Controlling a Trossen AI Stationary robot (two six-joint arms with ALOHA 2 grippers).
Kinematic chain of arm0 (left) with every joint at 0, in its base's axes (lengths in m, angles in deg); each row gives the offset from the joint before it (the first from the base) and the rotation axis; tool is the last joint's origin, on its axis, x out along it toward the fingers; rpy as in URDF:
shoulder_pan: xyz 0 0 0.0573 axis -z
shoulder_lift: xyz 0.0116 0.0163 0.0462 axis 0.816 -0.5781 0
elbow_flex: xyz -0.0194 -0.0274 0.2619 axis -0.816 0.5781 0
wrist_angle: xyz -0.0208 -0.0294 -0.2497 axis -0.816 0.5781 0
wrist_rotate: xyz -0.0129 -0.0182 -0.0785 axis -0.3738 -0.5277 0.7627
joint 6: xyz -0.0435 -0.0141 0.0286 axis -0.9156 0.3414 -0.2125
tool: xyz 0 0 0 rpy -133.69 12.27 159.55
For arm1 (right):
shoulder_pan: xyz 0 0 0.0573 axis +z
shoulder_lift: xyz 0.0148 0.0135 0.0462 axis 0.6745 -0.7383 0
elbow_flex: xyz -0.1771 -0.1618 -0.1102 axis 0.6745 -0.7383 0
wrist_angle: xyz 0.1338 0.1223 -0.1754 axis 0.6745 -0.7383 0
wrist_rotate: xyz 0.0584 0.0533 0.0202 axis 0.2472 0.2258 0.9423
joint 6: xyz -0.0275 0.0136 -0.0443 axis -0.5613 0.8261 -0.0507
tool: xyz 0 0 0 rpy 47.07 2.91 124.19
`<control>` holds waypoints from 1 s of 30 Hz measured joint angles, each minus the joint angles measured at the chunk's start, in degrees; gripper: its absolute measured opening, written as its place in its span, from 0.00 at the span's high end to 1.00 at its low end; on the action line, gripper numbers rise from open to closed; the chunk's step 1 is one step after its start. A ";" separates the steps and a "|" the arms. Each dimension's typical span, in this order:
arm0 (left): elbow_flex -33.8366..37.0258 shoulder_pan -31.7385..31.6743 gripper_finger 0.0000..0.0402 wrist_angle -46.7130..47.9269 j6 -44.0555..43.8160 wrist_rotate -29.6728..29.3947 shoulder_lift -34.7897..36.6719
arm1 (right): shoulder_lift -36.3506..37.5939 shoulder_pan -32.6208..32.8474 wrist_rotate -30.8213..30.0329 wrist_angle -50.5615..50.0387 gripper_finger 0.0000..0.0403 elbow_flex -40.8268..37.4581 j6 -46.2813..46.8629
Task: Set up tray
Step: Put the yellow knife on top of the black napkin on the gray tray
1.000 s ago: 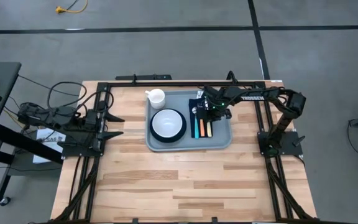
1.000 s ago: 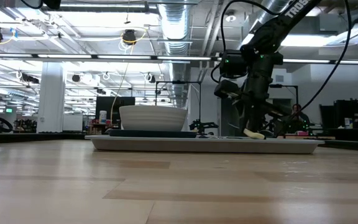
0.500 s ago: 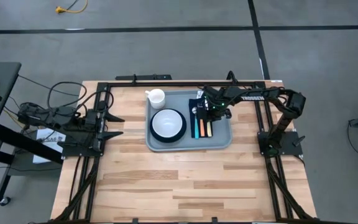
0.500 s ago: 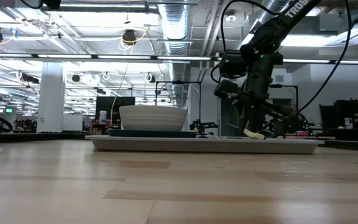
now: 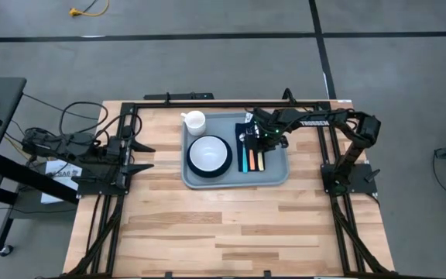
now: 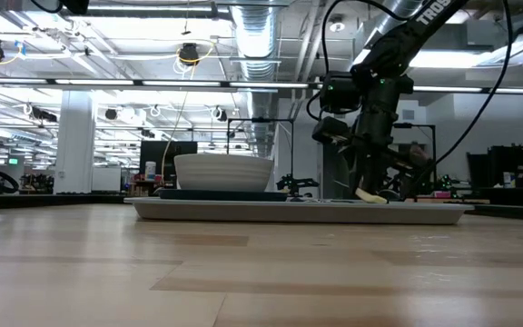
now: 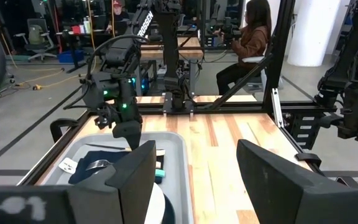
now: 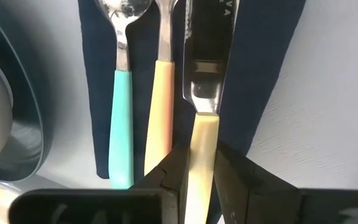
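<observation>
The grey-blue tray [image 5: 274, 167] lies flat on the wooden table, also seen in the low view [image 6: 298, 211]. On it rest a white bowl [image 5: 209, 152] on a dark plate, and a navy napkin [image 8: 263, 68]. The napkin carries a teal-handled spoon [image 8: 121, 118], an orange-handled fork [image 8: 157, 112] and a yellow-handled knife [image 8: 207, 56]. A white mug [image 5: 195, 121] stands at the tray's far left corner. My right gripper [image 5: 263, 139] hangs over the cutlery, shut on the knife. My left gripper [image 5: 142, 155] waits open at the table's left edge. My right gripper pinches the knife's pale yellow handle [image 8: 204, 134] between its two fingers [image 8: 169, 169], one on each long side. It comes from above, pointing down. The knife lies parallel to the fork over the napkin. Whether it rests on the napkin, I cannot tell.
Black frame rails run along the table's left, right and far edges. The table's near half [image 5: 223, 225] is bare wood. People sit in the room beyond the table in the left wrist view [image 7: 253, 37].
</observation>
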 joint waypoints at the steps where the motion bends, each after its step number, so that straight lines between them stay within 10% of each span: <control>1: -0.01 0.00 0.47 0.00 0.00 0.00 0.00 | 0.00 0.02 0.00 0.00 0.87 0.00 0.00; 30: -0.01 0.02 0.47 0.07 0.00 0.00 0.00 | -0.02 0.19 -1.55 0.54 0.87 0.00 -1.01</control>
